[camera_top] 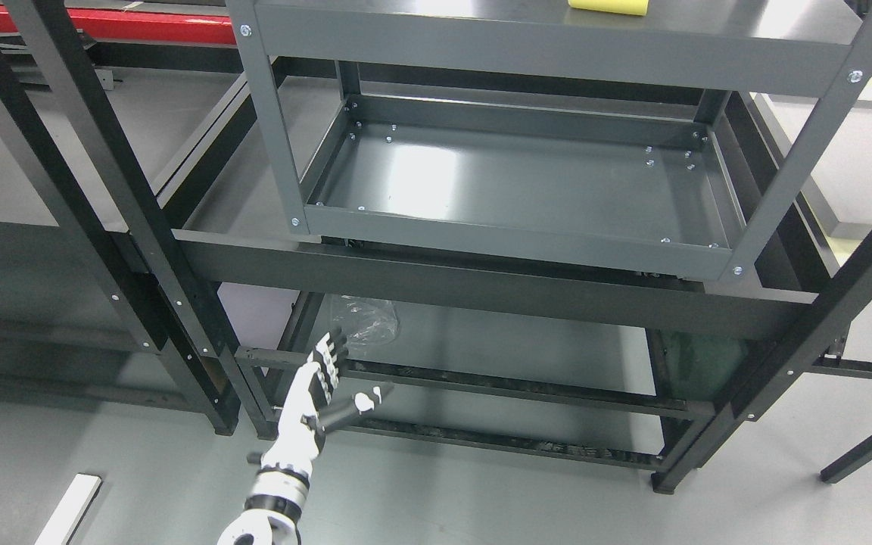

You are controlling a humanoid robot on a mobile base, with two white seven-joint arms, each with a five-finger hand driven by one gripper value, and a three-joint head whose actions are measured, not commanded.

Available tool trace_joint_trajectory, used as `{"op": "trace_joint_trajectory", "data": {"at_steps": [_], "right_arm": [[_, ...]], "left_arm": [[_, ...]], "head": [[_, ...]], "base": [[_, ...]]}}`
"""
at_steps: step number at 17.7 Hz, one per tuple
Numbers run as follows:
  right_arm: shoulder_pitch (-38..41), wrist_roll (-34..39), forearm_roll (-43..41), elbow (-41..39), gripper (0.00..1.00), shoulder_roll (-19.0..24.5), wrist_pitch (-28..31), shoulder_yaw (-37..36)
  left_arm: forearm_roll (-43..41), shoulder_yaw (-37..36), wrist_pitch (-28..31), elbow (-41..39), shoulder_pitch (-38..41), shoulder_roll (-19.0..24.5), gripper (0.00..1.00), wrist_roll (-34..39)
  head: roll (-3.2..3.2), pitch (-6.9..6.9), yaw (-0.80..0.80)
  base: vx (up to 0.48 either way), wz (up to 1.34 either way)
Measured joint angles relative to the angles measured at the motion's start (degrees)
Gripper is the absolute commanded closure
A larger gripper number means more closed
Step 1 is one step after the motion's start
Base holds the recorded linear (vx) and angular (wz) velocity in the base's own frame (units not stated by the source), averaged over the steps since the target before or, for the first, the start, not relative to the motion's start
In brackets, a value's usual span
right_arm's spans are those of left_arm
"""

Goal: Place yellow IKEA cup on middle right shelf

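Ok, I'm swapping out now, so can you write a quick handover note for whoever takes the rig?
Left robot hand: open, empty, raised low in front of the rack. Right arm: out of view.
Yellow cup: on the grey unit's top shelf, at the picture's top edge, only partly seen.
Done: nothing visible; the cup isn't grasped.
Left: grasp the cup, move it to the middle right shelf.

A crumpled clear plastic bag [370,319] lies on the floor behind the black front rail [481,386]. At far left, a black rack frame [88,174] stands on the grey floor [481,499]. A white strip [69,511] lies on the floor at lower left. A red beam [118,26] crosses the top left corner.
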Motion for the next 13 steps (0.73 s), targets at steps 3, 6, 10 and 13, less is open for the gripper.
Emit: {"op": "trace_joint_trajectory", "data": {"at_steps": [3,6,10,13], "right_arm": [[0.0,0.0,0.0,0.0,0.01,0.0,0.0,0.0],[0.0,0.0,0.0,0.0,0.01,0.0,0.0,0.0],[0.0,0.0,0.0,0.0,0.01,0.0,0.0,0.0],[0.0,0.0,0.0,0.0,0.01,0.0,0.0,0.0]], "left_arm": [[0.0,1.6,-2.4,-2.6,-1.8,-0.4,0.01,-3.0],[0.0,2.7,-3.3,-4.3,-2.6,-0.8,0.01,-3.6],[0.0,3.8,-3.5,-5.8,-2.9,-1.7,0.01,-3.8],[-0.1,4.4,-3.6,-6.4,-3.0,-2.3,0.01,-3.8]], "head": [[0.0,0.0,0.0],[0.0,0.0,0.0],[0.0,0.0,0.0],[0.0,0.0,0.0]], "base": [[0.002,0.01],[0.011,-0.02],[0.002,0.0],[0.0,0.0]]}}
